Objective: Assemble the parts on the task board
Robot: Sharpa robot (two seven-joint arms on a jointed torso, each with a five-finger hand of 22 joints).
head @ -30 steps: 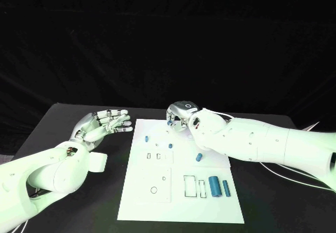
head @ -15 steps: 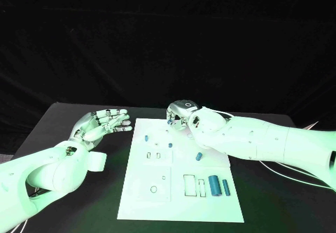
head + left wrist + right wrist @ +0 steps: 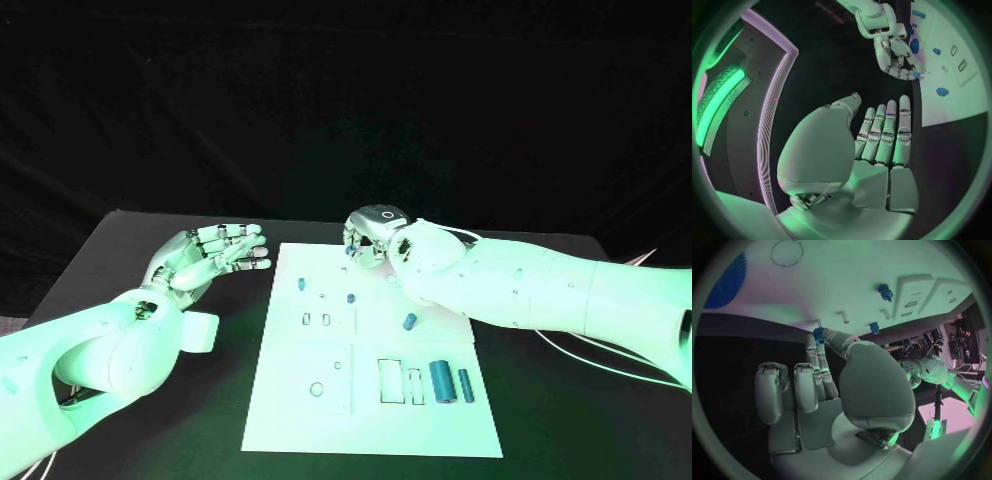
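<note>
Still, right hand (image 3: 378, 236) fingers pinch a blue part (image 3: 819, 334) above the task board (image 3: 375, 420); left hand (image 3: 216, 255) stays spread.

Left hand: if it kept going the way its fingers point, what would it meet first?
Probably the right hand, which lies ahead of the left hand over the board's far edge. Depth is unclear, so it might pass beside it.

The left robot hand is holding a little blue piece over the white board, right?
Not quite: it's the right robot hand that pinches the little blue piece, at the white board's far edge. The right wrist view shows it. The left robot hand holds nothing.
</note>
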